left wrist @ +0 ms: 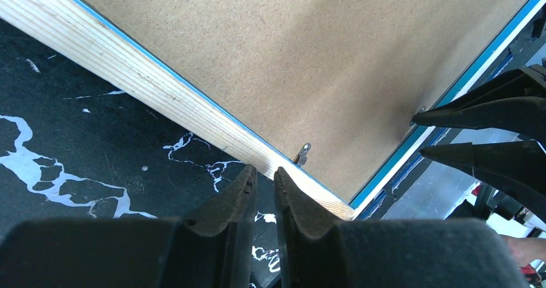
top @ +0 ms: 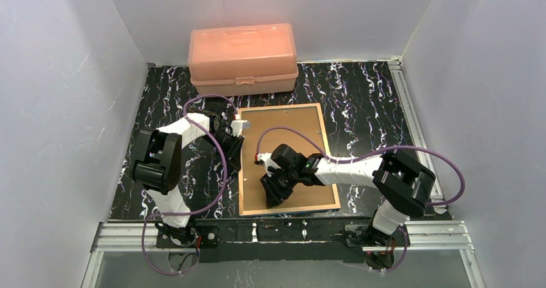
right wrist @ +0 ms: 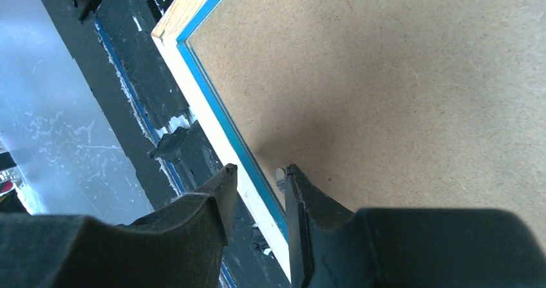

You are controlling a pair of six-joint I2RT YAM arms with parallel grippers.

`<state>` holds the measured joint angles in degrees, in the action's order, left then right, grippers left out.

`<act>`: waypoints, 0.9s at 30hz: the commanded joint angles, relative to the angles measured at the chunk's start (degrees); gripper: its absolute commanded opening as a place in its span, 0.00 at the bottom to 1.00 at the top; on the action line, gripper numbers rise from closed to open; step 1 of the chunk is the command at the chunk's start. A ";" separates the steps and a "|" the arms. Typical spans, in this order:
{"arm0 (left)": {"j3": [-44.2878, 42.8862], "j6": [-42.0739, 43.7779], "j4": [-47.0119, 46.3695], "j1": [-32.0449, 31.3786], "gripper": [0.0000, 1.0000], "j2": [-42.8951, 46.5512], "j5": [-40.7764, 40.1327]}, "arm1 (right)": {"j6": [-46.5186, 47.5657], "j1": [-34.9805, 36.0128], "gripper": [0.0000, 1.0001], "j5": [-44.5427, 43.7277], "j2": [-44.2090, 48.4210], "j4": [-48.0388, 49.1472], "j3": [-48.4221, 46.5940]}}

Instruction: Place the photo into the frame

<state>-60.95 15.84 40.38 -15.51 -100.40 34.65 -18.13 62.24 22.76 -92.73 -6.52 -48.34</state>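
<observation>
The frame [top: 280, 107] lies face down on the black marbled table, its light wood back edge [left wrist: 129, 69] and blue inner rim [right wrist: 212, 117] showing. The plain brown backing board [top: 286, 133] fills it. The photo is hidden. My left gripper [top: 235, 164] is at the frame's left edge, its jaws nearly together and empty [left wrist: 265, 172], just short of the wood and a small metal tab [left wrist: 302, 153]. My right gripper [top: 269, 201] is over the frame's near edge, open a little [right wrist: 261, 171], its fingers on either side of the rim beside a metal tab [right wrist: 279, 174].
A peach plastic box [top: 243, 57] stands shut at the back, just beyond the frame. White walls close in the table on the left, right and back. Metal rails run along the near edge [top: 283, 231] and the right side.
</observation>
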 commanded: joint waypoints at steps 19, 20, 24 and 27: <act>0.16 1.22 -1.54 -0.84 0.15 -1.62 -5.93 | 3.26 -0.19 0.36 5.06 -0.35 -6.16 -1.56; 0.18 1.22 -1.53 -0.84 0.15 -1.71 -5.99 | 3.57 -0.20 0.35 5.14 -0.39 -6.64 -1.71; 0.04 1.13 -1.62 -0.86 0.14 -1.90 -6.21 | 4.52 -0.26 0.33 5.38 -0.59 -8.93 -2.23; -0.05 1.03 -1.69 -0.84 0.14 -2.07 -6.44 | 5.49 -0.23 0.32 5.60 -0.68 -10.29 -2.72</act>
<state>-61.14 15.81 40.42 -15.88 -100.42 33.43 -14.63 61.89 26.22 -93.10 -10.68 -49.32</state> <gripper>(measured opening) 0.144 0.326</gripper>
